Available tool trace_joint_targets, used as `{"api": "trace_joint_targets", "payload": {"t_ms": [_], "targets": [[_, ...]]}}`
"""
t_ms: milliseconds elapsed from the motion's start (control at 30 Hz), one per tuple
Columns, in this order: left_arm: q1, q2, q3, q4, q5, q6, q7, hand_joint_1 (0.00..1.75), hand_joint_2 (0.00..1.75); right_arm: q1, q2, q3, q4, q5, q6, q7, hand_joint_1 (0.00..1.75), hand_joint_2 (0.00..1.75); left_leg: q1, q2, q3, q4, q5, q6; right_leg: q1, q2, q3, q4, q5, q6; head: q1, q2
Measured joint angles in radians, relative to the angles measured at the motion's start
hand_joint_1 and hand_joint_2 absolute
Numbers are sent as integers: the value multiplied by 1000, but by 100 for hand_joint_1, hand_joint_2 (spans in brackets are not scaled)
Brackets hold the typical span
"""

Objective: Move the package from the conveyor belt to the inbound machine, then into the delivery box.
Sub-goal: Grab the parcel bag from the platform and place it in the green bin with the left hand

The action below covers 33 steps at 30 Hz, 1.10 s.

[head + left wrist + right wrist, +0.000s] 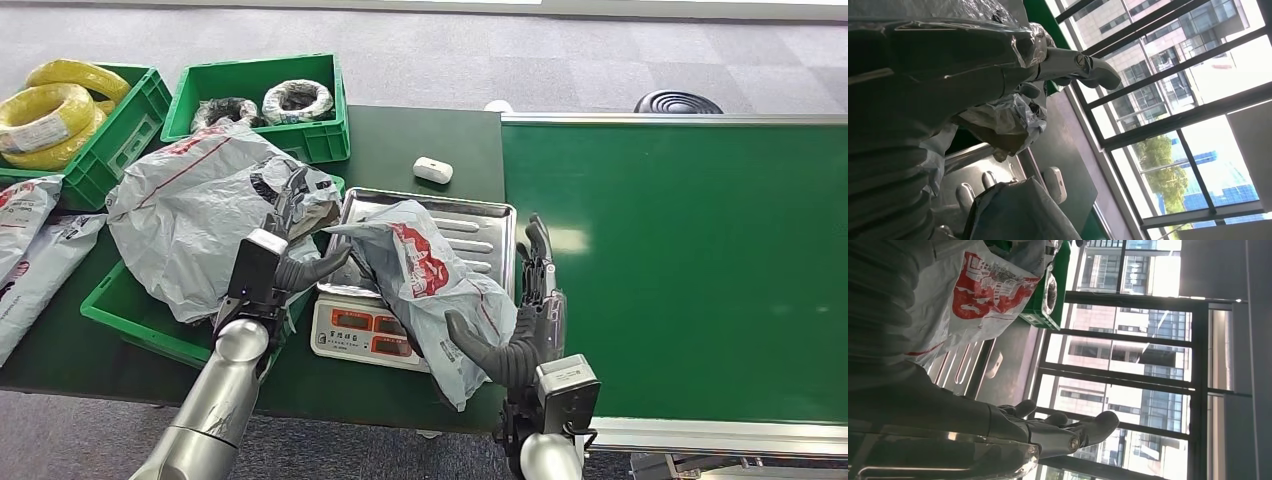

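Far left on the dark green table (400,150), a green crate (120,125) holds yellow coils (50,115), and a second green crate (300,100) just to its right holds wrapped rolls (297,100). Two flat mailers (30,250) lie at the near left edge. A large crumpled grey bag (190,215) fills the delivery box (140,315), a green bin whose near rim shows below the bag. The robot's left hand (290,265) hovers beside that bin, its fingers apart, and its thumb (325,265) reaches toward the far left end of the package (430,280); whether it touches the plastic cannot be told. The package, a grey mailer with a red print, lies across the steel tray of the inbound machine (480,225), a weighing scale with a red display (360,325), and hangs over its near right corner. A small white device (433,170) sits on the table beyond the scale. The right hand (520,310) stands at the scale's right edge, fingers upright and spread, thumb (480,345) pressed against the package's near end. To the right lies the green conveyor belt (700,260).
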Motion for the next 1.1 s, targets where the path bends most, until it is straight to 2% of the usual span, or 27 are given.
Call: {"api": "trace_joint_targets", "payload": {"t_ms": [167, 300, 600, 900, 967, 1033, 1100], "targets": [[-4, 2, 1, 16, -7, 23, -4, 0, 175, -2, -2, 4, 1, 2, -1, 12, 0, 175, 0, 0, 0, 0, 0, 0, 0, 0, 0, 0, 0, 0, 0, 0], [0, 2, -21, 9, -72, 15, 7, 0, 175, -8, -5, 4, 9, 2, -1, 14, 0, 175, 0, 0, 0, 0, 0, 0, 0, 0, 0, 0, 0, 0, 0, 0], [15, -10, -202, -66, -273, -39, 129, 0, 175, -6, -11, 0, 43, -4, -1, 8, 0, 175, 0, 0, -1, 0, 0, 0, 0, 0, -1, 0, 0, 0, 0, 0], [-37, -48, -350, 124, -492, -16, 165, 0, 175, 16, -13, -5, 5, 6, 10, 2, 0, 175, 0, -1, -1, 0, 0, 0, 0, -1, -1, 0, 0, 0, 0, 0], [-53, -61, -380, 181, -504, -12, 162, 25, 175, 24, -12, -7, -20, 14, 17, 7, 0, 175, 0, -2, -1, 0, 0, 0, 0, -1, -1, 0, 0, 0, 0, 0], [-63, -74, -398, 215, -506, -13, 160, 106, 175, 27, -11, -10, -42, 21, 21, 15, 0, 175, 0, -1, -1, 0, 0, 0, 0, -1, -1, 0, 0, 0, 0, 0], [-75, -85, -408, 238, -506, -20, 159, 167, 175, 29, -7, -15, -62, 30, 24, 22, 0, 175, 0, -1, -1, 0, 0, 0, 0, -1, -1, 0, 0, 0, 0, 0]]}}
